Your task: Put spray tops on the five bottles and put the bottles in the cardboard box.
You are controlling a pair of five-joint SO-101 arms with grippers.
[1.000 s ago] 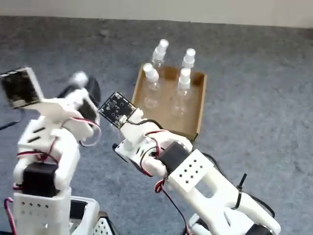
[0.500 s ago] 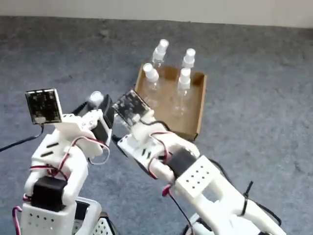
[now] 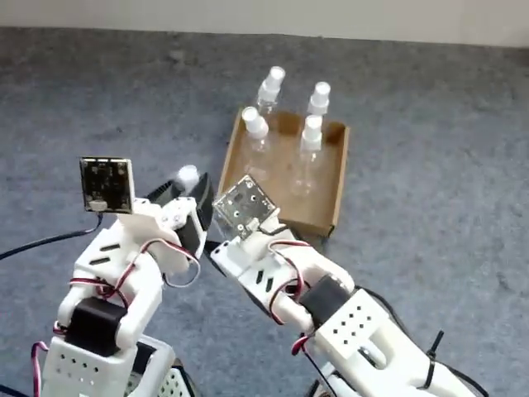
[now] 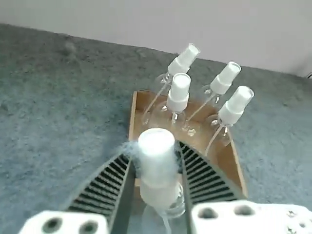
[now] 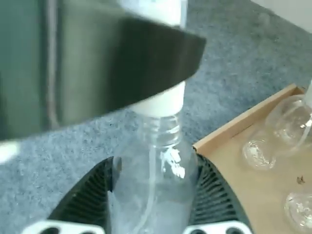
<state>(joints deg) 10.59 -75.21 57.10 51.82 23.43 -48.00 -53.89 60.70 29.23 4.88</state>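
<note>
My left gripper [image 4: 155, 152] is shut on a white spray top [image 4: 156, 155] that sits on the neck of a clear bottle [image 5: 152, 180]. My right gripper [image 5: 152, 168] is shut on that bottle's body and holds it upright just off the cardboard box's near left corner. In the high view the spray top [image 3: 188, 174] shows between the two wrists, left of the cardboard box [image 3: 340, 178]. Several clear bottles with white spray tops [image 3: 310, 141] stand in the box [image 4: 132, 117].
Grey carpet covers the floor around the box on all sides. A pale wall runs along the far edge. The left gripper's dark finger [image 5: 122, 68] crosses close in front of the right wrist camera. The box's rim [image 5: 243, 122] lies just beside the held bottle.
The left arm has swung right toward the box. The left gripper carried the spray top from the far left to over the bottle, and the right gripper stayed almost in place.
</note>
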